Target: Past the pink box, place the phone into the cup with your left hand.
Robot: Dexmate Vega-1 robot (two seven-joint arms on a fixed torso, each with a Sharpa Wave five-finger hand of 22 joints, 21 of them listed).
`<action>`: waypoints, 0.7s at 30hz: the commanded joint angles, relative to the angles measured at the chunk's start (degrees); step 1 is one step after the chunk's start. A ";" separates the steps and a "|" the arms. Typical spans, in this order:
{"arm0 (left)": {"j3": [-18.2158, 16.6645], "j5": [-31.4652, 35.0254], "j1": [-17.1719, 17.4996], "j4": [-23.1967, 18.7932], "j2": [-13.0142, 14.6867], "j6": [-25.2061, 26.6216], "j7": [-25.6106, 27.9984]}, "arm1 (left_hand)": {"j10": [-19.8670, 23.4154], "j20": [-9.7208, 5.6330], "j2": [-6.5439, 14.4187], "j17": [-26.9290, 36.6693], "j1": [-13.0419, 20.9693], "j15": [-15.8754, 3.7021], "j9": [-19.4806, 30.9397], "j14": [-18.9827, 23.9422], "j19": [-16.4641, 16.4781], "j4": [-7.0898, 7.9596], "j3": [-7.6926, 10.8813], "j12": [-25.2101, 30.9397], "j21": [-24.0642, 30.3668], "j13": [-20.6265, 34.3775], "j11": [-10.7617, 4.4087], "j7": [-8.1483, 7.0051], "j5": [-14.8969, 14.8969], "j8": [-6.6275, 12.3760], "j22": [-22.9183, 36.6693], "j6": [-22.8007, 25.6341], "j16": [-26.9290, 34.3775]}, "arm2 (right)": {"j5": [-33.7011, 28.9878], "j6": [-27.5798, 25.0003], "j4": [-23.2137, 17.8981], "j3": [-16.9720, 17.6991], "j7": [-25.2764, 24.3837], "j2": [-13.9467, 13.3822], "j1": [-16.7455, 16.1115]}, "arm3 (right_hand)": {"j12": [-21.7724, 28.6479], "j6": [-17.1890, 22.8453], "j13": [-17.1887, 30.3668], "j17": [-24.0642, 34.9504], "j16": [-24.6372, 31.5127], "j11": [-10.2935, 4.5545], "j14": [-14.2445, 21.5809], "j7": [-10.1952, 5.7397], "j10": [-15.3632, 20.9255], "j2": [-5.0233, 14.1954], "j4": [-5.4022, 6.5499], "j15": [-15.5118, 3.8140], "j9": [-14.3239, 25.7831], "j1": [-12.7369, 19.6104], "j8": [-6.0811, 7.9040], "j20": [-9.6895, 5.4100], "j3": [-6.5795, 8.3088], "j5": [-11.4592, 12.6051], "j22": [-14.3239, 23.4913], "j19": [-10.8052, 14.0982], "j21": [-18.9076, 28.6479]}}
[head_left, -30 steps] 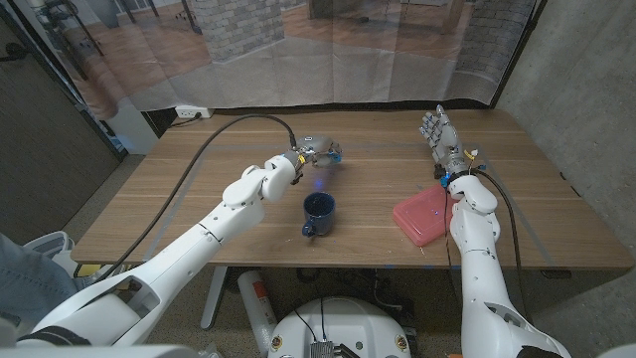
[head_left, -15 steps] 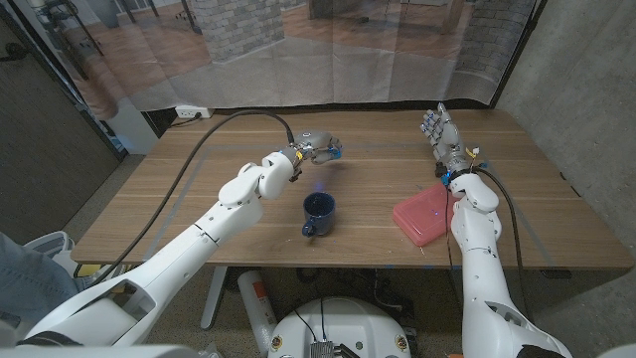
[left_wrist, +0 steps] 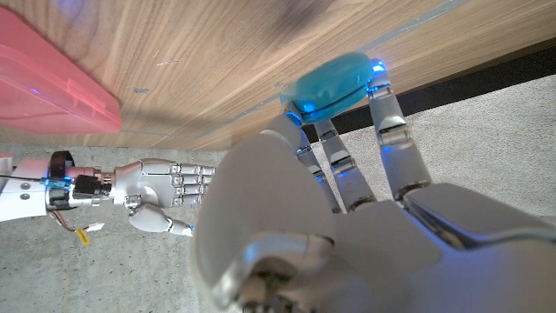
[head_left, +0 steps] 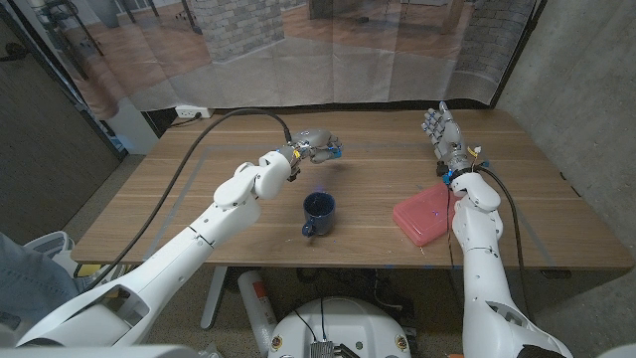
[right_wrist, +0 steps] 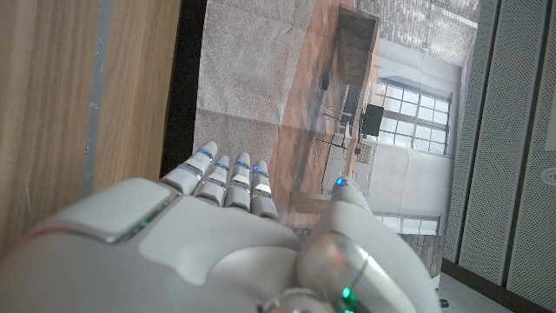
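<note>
- The small turquoise phone (head_left: 331, 151) is shown pinched at the fingertips of the robot's left hand (head_left: 313, 145), raised above the wooden table (head_left: 199, 199); in the left wrist view the turquoise object (left_wrist: 334, 80) is seen held against the fingertips (left_wrist: 382, 87) of that hand (left_wrist: 330, 191).
- The dark blue ceramic cup (head_left: 318, 212) is shown standing upright on the table, nearer the robot than the held phone and well apart from it; nothing can be made out inside its mouth.
- The flat pink plastic box (head_left: 425, 218) is shown lying on the table to the robot's right of the cup, beside the right forearm.
- The right hand (head_left: 440, 130) is shown upright beyond the pink box, fingers straight and slightly apart, with nothing held; the same hand (right_wrist: 234, 235) is seen empty in the right wrist view.
- Step in hand, as judged: the carrying stage, with the phone lifted and not yet brought over the cup.
- Next move, as judged: the phone would need to be drawn back toward the robot until it hangs over the cup's mouth, tipped so that its narrow end leads, lowered inside the rim, and only then released.
- Whether the phone's length fits the cup cannot be told.
</note>
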 commanded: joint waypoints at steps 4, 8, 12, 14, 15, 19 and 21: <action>-3.45 -2.95 3.26 -3.55 1.89 -1.73 0.38 | 0.11 -2.39 -0.25 0.31 -0.21 -1.38 0.18 0.33 1.95 0.08 0.21 -0.14 -0.26 0.18 -0.11 0.09 0.10 -0.33 0.27 0.15 -0.09 | -0.15 -0.10 -0.96 -0.16 -0.51 0.38 -0.80 | 0.25 0.31 0.27 0.23 0.45 0.21 0.44 -0.15 0.44 -0.37 -0.41 -0.08 0.31 0.33 0.32 0.02 0.03 0.26 0.33 0.15 0.48; -4.08 -3.01 3.85 -4.29 2.46 -1.32 -0.27 | 0.09 -2.38 -0.24 0.33 -0.31 -1.36 0.16 0.34 1.79 0.15 0.24 -0.19 -0.35 0.22 -0.22 0.05 0.09 -0.36 0.28 0.18 -0.16 | -0.42 0.00 -1.31 -0.42 -0.93 0.62 -1.09 | 0.24 0.29 0.27 0.23 0.44 0.15 0.43 -0.18 0.42 -0.36 -0.43 -0.05 0.31 0.34 0.31 0.01 0.03 0.26 0.32 0.16 0.48; -4.98 -4.42 4.47 -4.55 2.67 -1.72 -0.47 | 0.00 -2.26 -0.24 0.34 -0.40 -1.33 0.17 0.29 1.57 0.19 0.27 -0.27 -0.46 0.25 -0.06 0.01 0.09 -0.43 0.30 0.09 -0.24 | -0.42 -0.21 -1.48 -0.58 -1.17 0.81 -1.22 | 0.23 0.29 0.27 0.23 0.44 0.16 0.44 -0.19 0.41 -0.34 -0.44 -0.11 0.31 0.34 0.31 0.04 0.03 0.25 0.32 0.15 0.48; -5.29 -4.75 4.59 -4.69 3.01 -2.08 -0.61 | -0.03 -2.23 -0.26 0.35 -0.46 -1.35 0.16 0.22 1.35 0.22 0.29 -0.32 -0.56 0.27 -0.06 -0.09 0.08 -0.49 0.30 0.02 -0.31 | -0.63 -0.26 -1.62 -0.74 -1.30 0.80 -1.33 | 0.22 0.27 0.27 0.23 0.45 0.22 0.45 -0.22 0.37 -0.33 -0.45 -0.08 0.31 0.34 0.30 0.01 0.03 0.25 0.32 0.17 0.49; -5.59 -5.04 4.78 -4.71 3.05 -2.29 -0.34 | -0.07 -2.24 -0.26 0.35 -0.49 -1.36 0.16 0.19 1.35 0.23 0.29 -0.34 -0.57 0.28 -0.17 0.01 0.08 -0.52 0.30 -0.04 -0.34 | -0.63 -0.26 -1.68 -0.75 -1.43 0.88 -1.37 | 0.21 0.29 0.27 0.23 0.45 0.18 0.46 -0.19 0.34 -0.33 -0.45 -0.09 0.31 0.34 0.30 0.01 0.03 0.25 0.32 0.16 0.48; -6.55 -6.48 5.11 -4.80 3.18 -2.76 -0.46 | -0.15 -2.16 -0.26 0.37 -0.55 -1.23 0.16 0.13 1.23 0.26 0.33 -0.42 -0.64 0.31 -0.23 -0.05 0.07 -0.56 0.31 -0.05 -0.42 | -0.80 -0.31 -1.94 -0.89 -1.77 0.94 -1.53 | 0.22 0.31 0.27 0.23 0.45 0.20 0.47 -0.17 0.38 -0.32 -0.47 -0.11 0.31 0.34 0.31 -0.01 0.03 0.25 0.32 0.17 0.49; -6.78 -6.57 5.24 -4.90 3.37 -2.94 -0.34 | -0.20 -2.15 -0.26 0.38 -0.58 -1.26 0.16 0.17 1.20 0.26 0.35 -0.46 -0.67 0.33 -0.09 -0.06 0.07 -0.56 0.32 -0.01 -0.44 | -0.72 -0.06 -1.94 -0.89 -1.77 0.95 -1.57 | 0.21 0.32 0.27 0.23 0.44 0.21 0.44 -0.18 0.35 -0.31 -0.48 -0.09 0.31 0.34 0.31 0.01 0.03 0.25 0.32 0.17 0.49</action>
